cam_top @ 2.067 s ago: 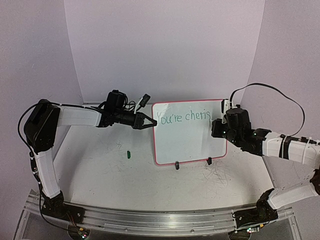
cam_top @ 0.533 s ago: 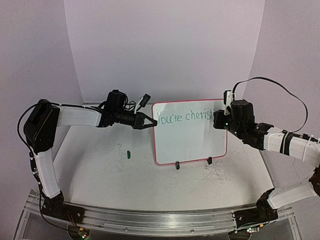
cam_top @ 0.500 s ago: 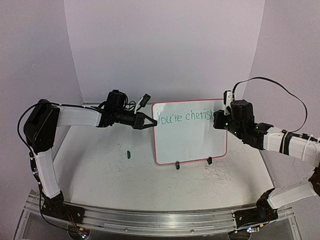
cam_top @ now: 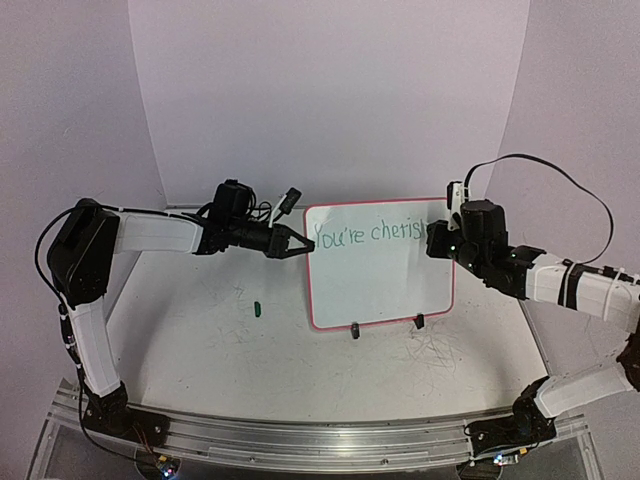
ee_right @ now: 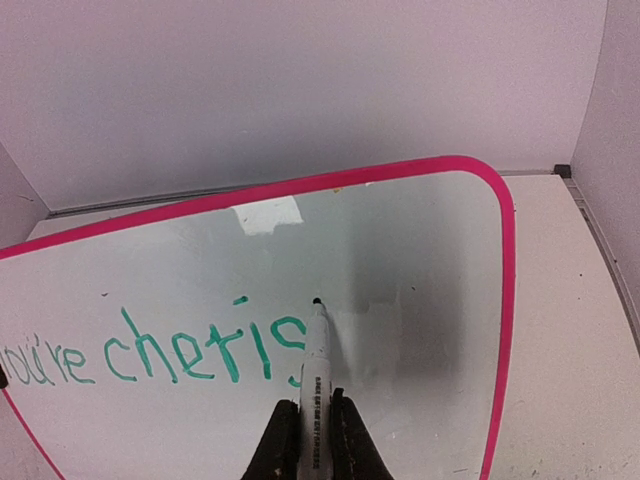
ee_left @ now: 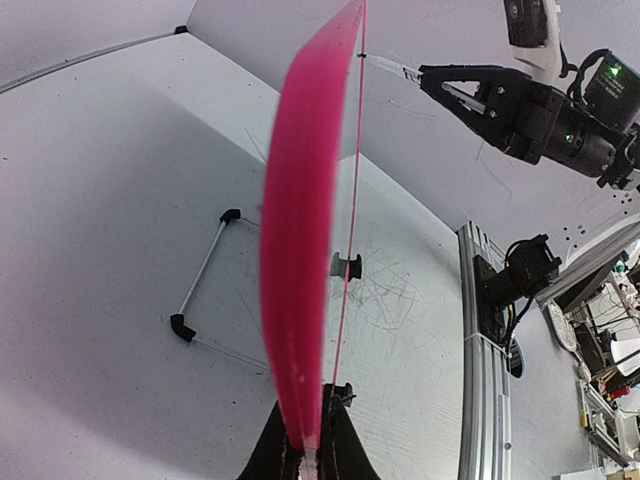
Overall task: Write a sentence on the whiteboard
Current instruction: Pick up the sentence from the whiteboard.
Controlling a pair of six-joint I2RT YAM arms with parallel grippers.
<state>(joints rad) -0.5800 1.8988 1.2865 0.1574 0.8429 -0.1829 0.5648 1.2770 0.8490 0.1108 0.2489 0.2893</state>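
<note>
The sentence (cam_top: 372, 235), in thin green cursive, reads "You're cheris" so far and runs across the top of the whiteboard (cam_top: 380, 290). The board stands upright on two black feet on the table (cam_top: 190, 340), just right of centre in the overhead view.

In the right wrist view the green letters (ee_right: 160, 355) end beside a white marker (ee_right: 317, 360). Its dark tip sits at the glossy face, at 1 o'clock from the last letter. The right gripper (ee_right: 313, 425) has its jaws closed narrowly on the marker's barrel. Seen from above, the right gripper (cam_top: 440, 240) reaches in at the board's 2 o'clock.

The left gripper (cam_top: 297, 243) pinches the pink-red frame at the board's 10 o'clock. The left wrist view shows the left gripper (ee_left: 308, 455) clamped on that edge.

A small green object (cam_top: 257, 309) lies on the table at 8 o'clock from the board. Grey scratch marks (cam_top: 435, 350) scuff the tabletop at 5 o'clock.
</note>
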